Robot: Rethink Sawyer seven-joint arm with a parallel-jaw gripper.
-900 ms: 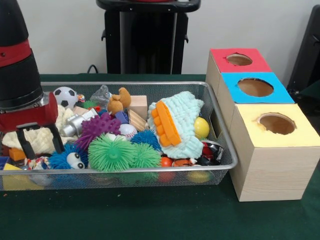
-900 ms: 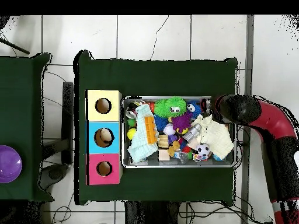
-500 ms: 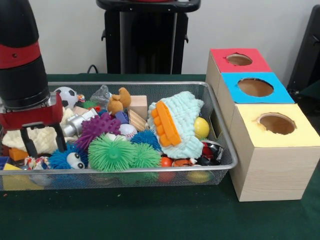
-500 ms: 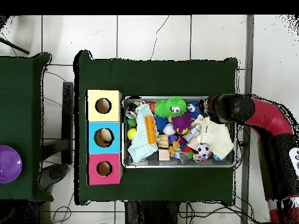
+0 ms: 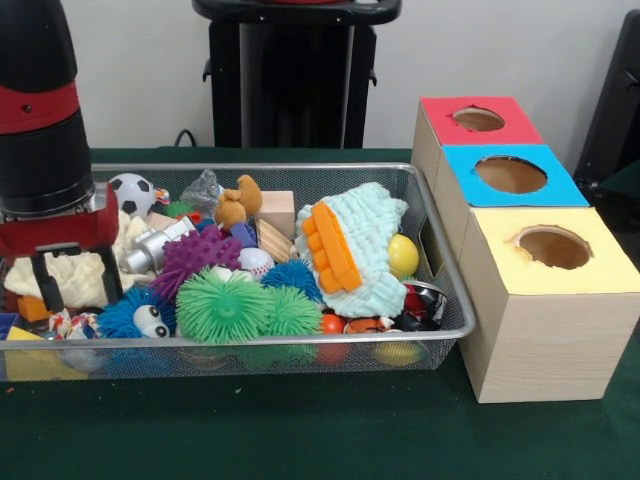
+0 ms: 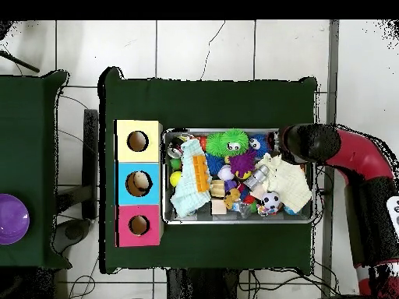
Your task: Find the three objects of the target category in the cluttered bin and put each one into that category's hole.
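The silver wire-mesh bin (image 5: pixel 300 168) lies on the green table and is full of toys; it also shows in the overhead view (image 6: pixel 238 222). My gripper (image 5: pixel 77 285) hangs open and empty at the bin's left end in the front view, just above a cream knitted cloth (image 5: pixel 85 272). In the overhead view the gripper (image 6: pixel 292 145) is at the bin's right end. One knotted rope toy (image 5: pixel 68 325) lies just below it at the bin's front left corner. Other rope toys are hidden. The yellow-faced box (image 5: pixel 560 320) with its round hole (image 5: pixel 553 246) stands right of the bin.
A blue-faced box (image 5: pixel 510 175) and a red-faced box (image 5: pixel 478 119) stand behind the yellow one. Green (image 5: pixel 225 308), purple (image 5: pixel 195 258) and blue (image 5: pixel 135 318) spiky balls, a pale blue knitted cloth (image 5: pixel 365 245) and a small football (image 5: pixel 130 190) crowd the bin. A purple bowl (image 6: pixel 12 219) sits on a side table.
The arm has gone from tilted to nearly upright, and the gripper has hardly shifted in the front view. It stays open. Nothing in the bin has moved.
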